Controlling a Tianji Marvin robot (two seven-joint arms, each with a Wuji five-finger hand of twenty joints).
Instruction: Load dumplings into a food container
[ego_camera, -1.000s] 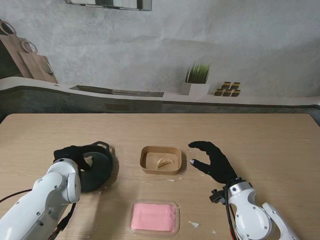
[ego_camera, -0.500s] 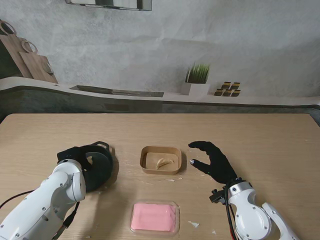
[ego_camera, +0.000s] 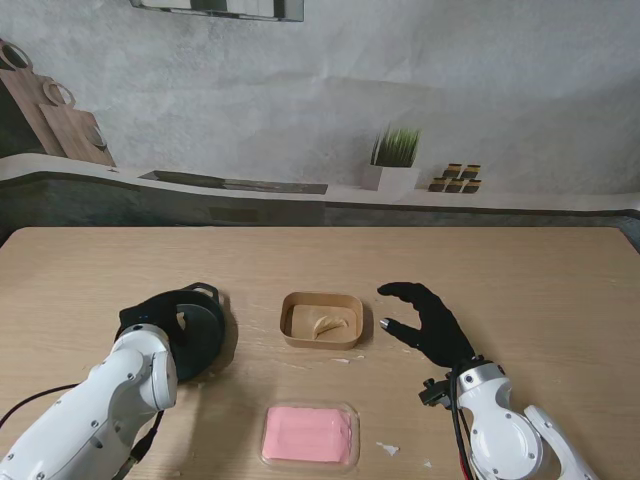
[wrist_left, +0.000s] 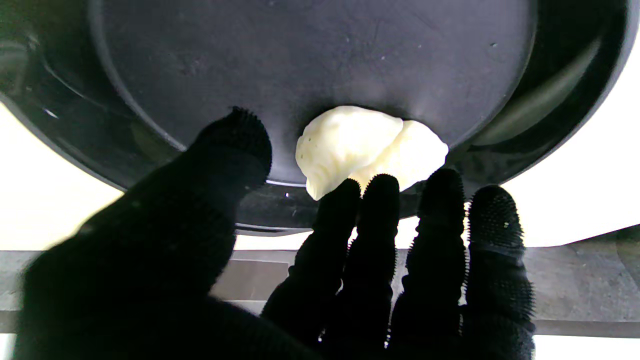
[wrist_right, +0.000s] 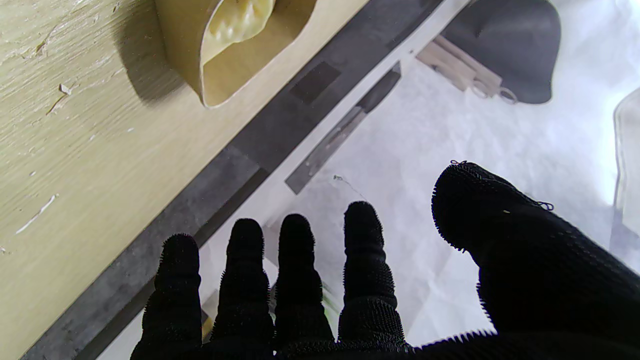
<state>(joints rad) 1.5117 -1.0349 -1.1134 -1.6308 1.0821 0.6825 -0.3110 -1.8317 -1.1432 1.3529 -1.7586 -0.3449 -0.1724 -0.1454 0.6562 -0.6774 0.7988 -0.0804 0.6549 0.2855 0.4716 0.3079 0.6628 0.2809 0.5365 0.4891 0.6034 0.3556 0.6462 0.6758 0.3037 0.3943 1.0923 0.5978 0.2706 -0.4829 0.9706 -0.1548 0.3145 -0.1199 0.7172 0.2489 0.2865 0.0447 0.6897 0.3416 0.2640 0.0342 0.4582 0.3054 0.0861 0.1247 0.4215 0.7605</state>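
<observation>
Over the black pan (ego_camera: 195, 335), on the left side of the counter (ego_camera: 540, 270), your left robot hand (ego_camera: 150, 312) hangs with its palm down. From the left wrist camera you can see its four fingers (wrist_left: 380, 210) held straight and close together, the thumb (wrist_left: 235, 145) spread well away from them. Nothing is gripped. A pale dumpling (wrist_left: 367, 147) lies on the pan floor by the curved wall, and the tips of two fingers overlap its near edge in that view; you cannot tell whether they actually touch it.

To the right of the pan, near the middle of the counter, sits the tan food container (ego_camera: 321, 320), and one dumpling already in it (ego_camera: 327, 324) rests on its floor. From the right wrist camera that container (wrist_right: 235, 55) shows at an angle with the crimped dumpling inside (wrist_right: 240, 20).

Your right robot hand (ego_camera: 425, 322) is farther right from the pan, just beside the container's right wall but apart from it. Its fingers (wrist_right: 295, 260) are extended and slightly fanned, thumb (wrist_right: 480, 210) set off to one side, holding nothing and touching nothing.

Nearer to you than the container lies a clear tray with a pink block (ego_camera: 309, 434) in it. A few white crumbs (ego_camera: 388, 449) dot the counter to the right of that tray.
</observation>
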